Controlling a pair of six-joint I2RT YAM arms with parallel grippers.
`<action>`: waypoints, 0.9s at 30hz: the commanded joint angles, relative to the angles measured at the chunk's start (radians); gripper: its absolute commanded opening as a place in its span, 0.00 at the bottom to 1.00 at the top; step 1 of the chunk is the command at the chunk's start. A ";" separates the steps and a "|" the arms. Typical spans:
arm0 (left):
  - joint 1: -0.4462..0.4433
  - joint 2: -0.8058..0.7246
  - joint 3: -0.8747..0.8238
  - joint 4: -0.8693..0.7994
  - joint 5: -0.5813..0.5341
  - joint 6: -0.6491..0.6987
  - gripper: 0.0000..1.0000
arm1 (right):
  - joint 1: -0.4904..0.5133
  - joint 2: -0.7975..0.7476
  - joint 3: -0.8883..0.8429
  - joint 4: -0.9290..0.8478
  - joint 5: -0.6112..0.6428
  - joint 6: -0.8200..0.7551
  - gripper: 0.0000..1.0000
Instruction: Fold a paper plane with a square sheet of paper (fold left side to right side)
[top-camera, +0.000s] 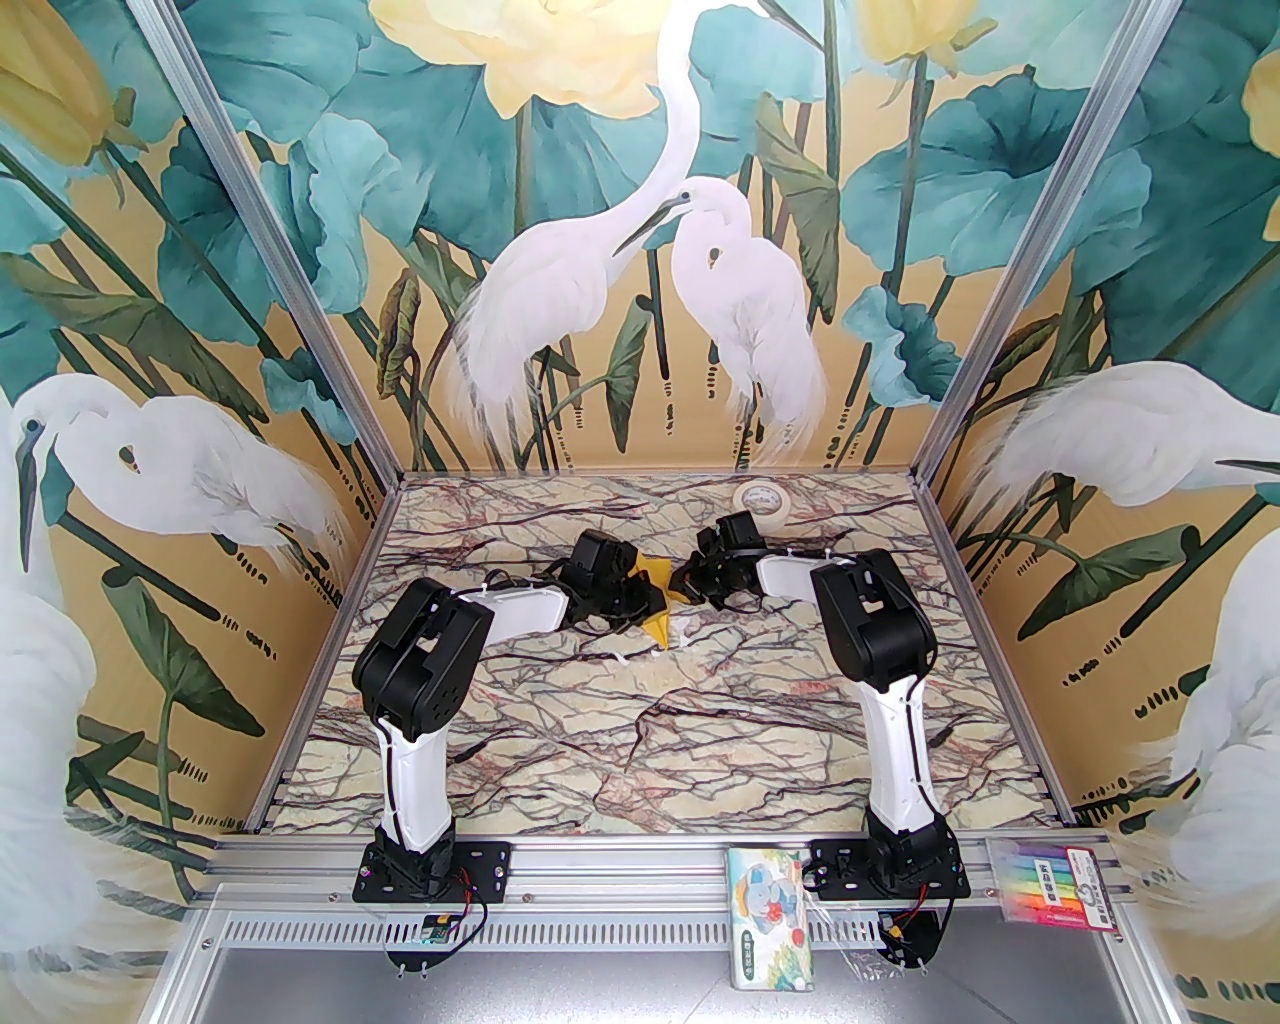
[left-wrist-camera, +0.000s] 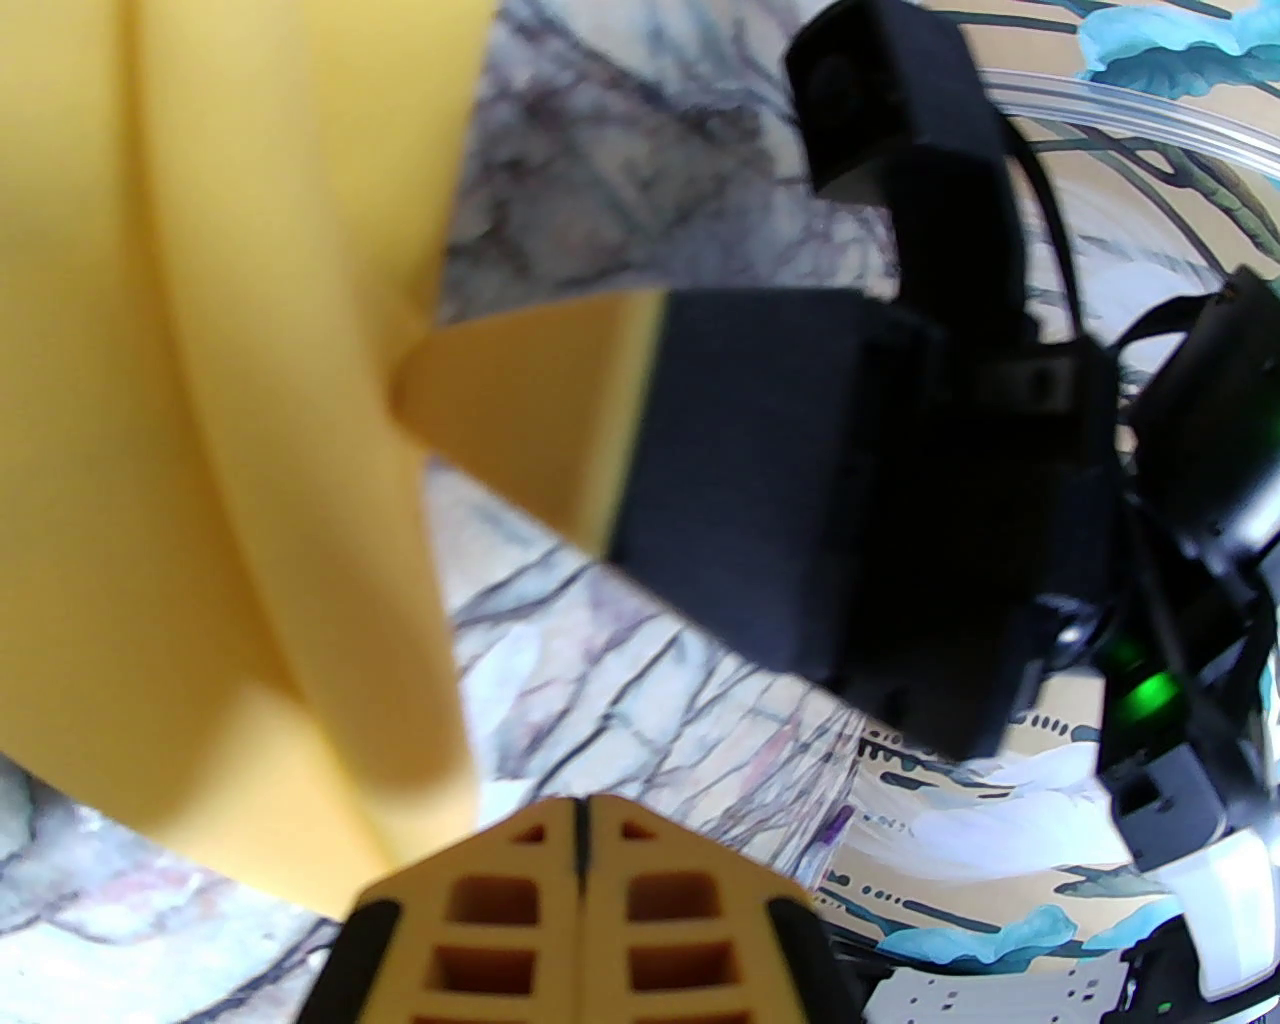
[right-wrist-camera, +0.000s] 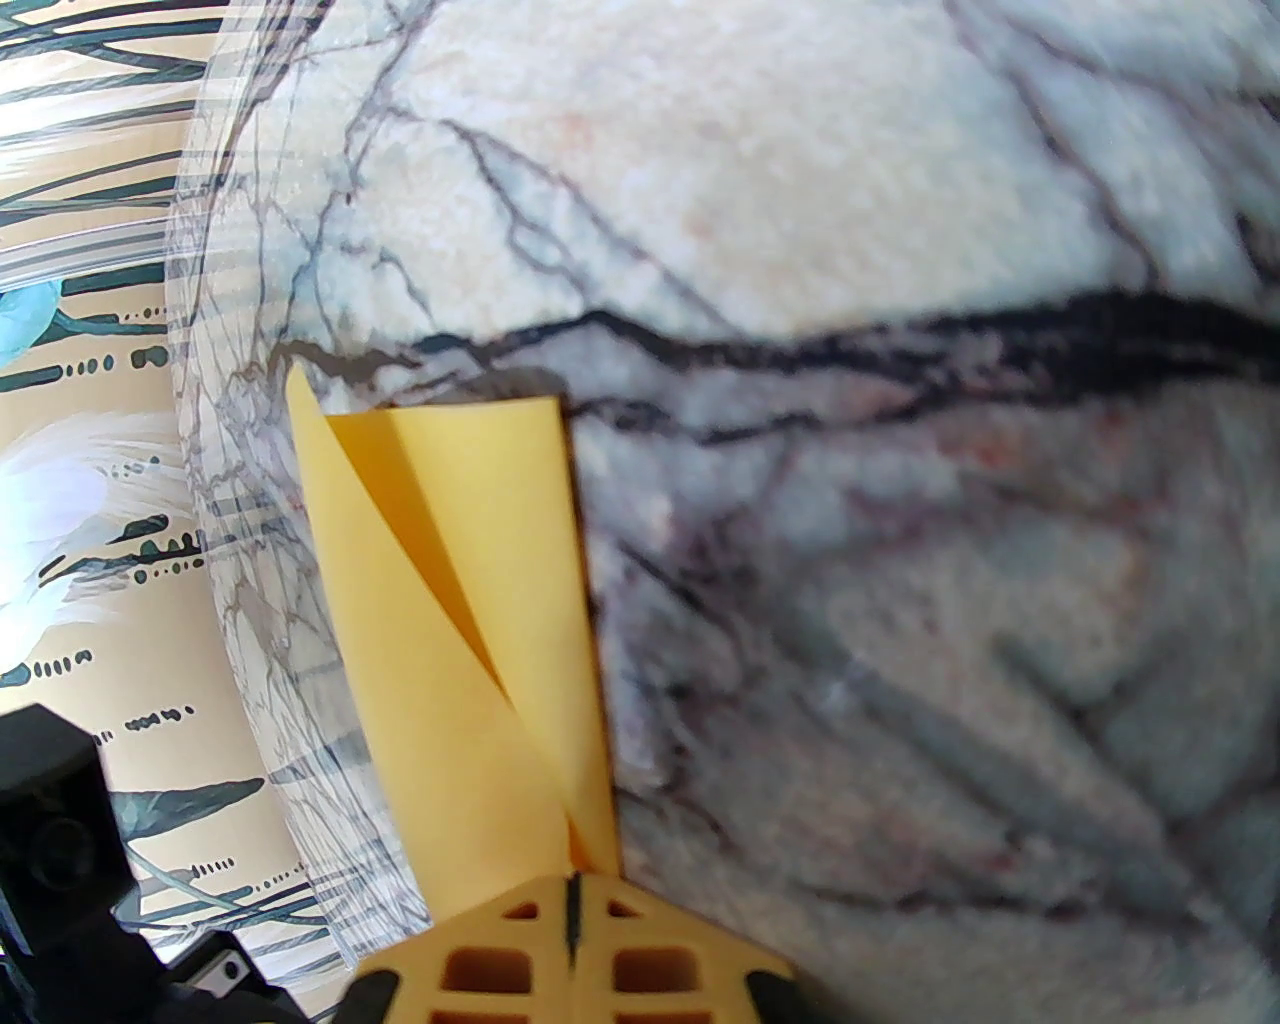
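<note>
Pinching the paper plane (right-wrist-camera: 450, 600), the right gripper (right-wrist-camera: 570, 900) is clenched on it, likely to hold its centre crease tight, while the left gripper is shut at the paper's edge, holding none of it. Ahead of the right gripper its wings splay free over open surface (right-wrist-camera: 900, 600); a tape roll (top-camera: 762, 497) sits well beyond.

paper: one bright yellow folded paper sheet (top-camera: 661, 622)
arms: two black-and-white robot arms, the left arm (top-camera: 425, 660) and the right arm (top-camera: 878, 620)
grippers: two, with yellow lattice fingers, the left gripper (left-wrist-camera: 585, 812) and the right gripper (right-wrist-camera: 572, 886)
tape: one cream tape roll (top-camera: 762, 497)
tissues: one cartoon-printed tissue pack (top-camera: 772, 915)
pens: one clear pack of coloured marker pens (top-camera: 1050, 885)
table: one marble-patterned table (top-camera: 560, 725)
</note>
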 joint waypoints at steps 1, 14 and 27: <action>-0.001 0.026 -0.011 -0.033 0.028 0.029 0.02 | 0.010 0.028 0.026 -0.032 0.023 -0.026 0.00; -0.003 0.043 -0.028 -0.033 0.028 0.038 0.02 | 0.016 0.032 0.040 -0.061 0.035 -0.034 0.00; -0.004 0.051 -0.037 -0.039 0.029 0.045 0.03 | 0.020 0.037 0.055 -0.085 0.042 -0.048 0.00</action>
